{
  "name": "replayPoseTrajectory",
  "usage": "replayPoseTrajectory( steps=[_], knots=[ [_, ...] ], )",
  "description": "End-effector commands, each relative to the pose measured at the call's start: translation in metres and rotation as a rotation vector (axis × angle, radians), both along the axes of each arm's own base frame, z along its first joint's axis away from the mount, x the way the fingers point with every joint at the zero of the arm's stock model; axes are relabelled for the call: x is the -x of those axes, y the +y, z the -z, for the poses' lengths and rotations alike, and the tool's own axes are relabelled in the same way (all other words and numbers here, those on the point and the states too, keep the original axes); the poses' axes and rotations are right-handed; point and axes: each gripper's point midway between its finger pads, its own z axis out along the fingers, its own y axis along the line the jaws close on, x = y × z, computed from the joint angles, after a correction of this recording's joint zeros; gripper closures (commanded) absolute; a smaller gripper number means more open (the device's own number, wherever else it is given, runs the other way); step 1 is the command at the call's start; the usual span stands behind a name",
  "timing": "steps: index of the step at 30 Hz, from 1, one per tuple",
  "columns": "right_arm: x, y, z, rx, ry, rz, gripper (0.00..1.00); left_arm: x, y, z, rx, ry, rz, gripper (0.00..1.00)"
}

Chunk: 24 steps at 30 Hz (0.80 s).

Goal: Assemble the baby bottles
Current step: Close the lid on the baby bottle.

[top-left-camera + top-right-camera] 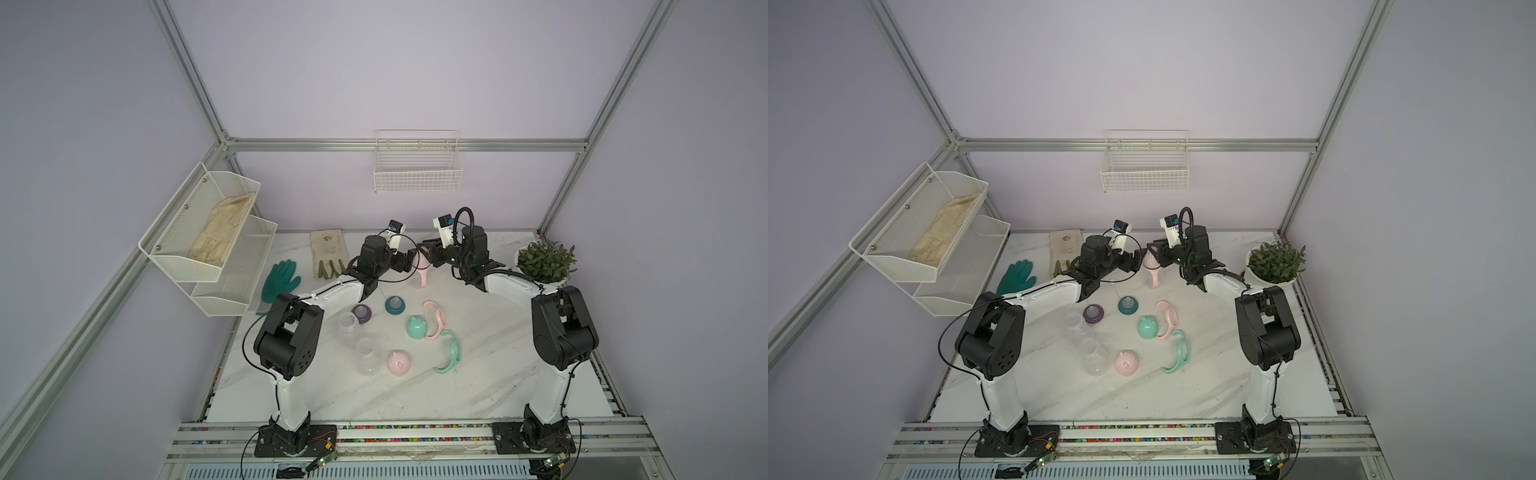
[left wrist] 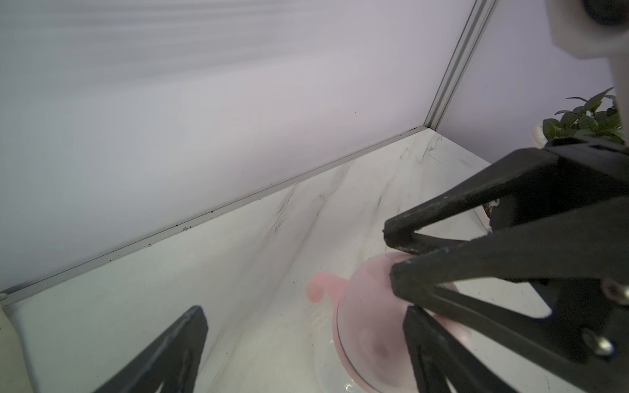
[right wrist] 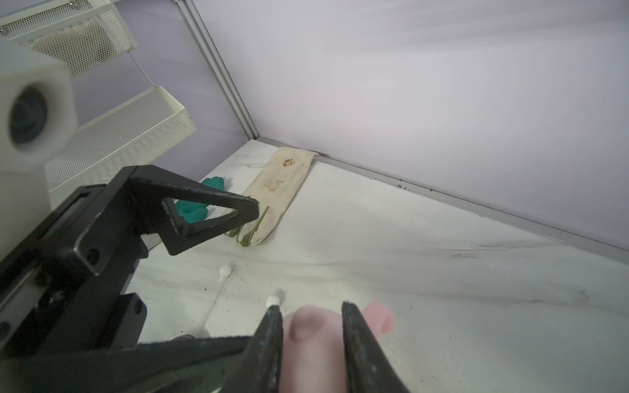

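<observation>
One pink baby bottle (image 1: 423, 266), far mid-table, between my two grippers. Right gripper (image 3: 311, 316): clamped on its pink dome cap (image 3: 316, 343). Left gripper (image 2: 303, 316): jaws wide, either side of the bottle, not gripping. Advice: close left squarely on the body before twisting the cap.

Two open bottles (image 1: 348, 326) (image 1: 368, 355) and one capped bottle (image 1: 422, 266). Two domes (image 1: 416, 327) (image 1: 398, 363), two collars (image 1: 361, 312) (image 1: 395, 304) and two rings (image 1: 439, 316) (image 1: 451, 351) lie loose. Two gloves (image 1: 281, 281) (image 1: 329, 251) on the table (image 1: 415, 395), one plant (image 1: 545, 259), one basket (image 1: 417, 183) and a two-tier wire rack.

Lilac walls (image 1: 374, 62), aluminium frame (image 1: 407, 144), marble-look tabletop (image 1: 374, 399), wall-hung wire basket (image 1: 417, 174).
</observation>
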Motion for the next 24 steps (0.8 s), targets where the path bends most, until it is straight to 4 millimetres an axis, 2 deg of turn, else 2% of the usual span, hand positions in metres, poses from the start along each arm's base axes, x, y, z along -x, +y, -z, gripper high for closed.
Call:
replayPoseTrajectory(
  steps=[1,14,24],
  knots=[
    [0.04,-0.024,0.143,0.208,0.399,0.074,0.68,-0.004,-0.008,-0.021,0.035,-0.052,0.012,0.09],
    [0.063,-0.037,0.184,0.257,0.494,0.133,0.7,-0.003,-0.007,-0.007,0.008,-0.033,0.014,0.1],
    [0.078,-0.044,0.204,0.283,0.541,0.165,0.71,0.0,-0.009,0.01,-0.009,0.001,0.03,0.11]
  ],
)
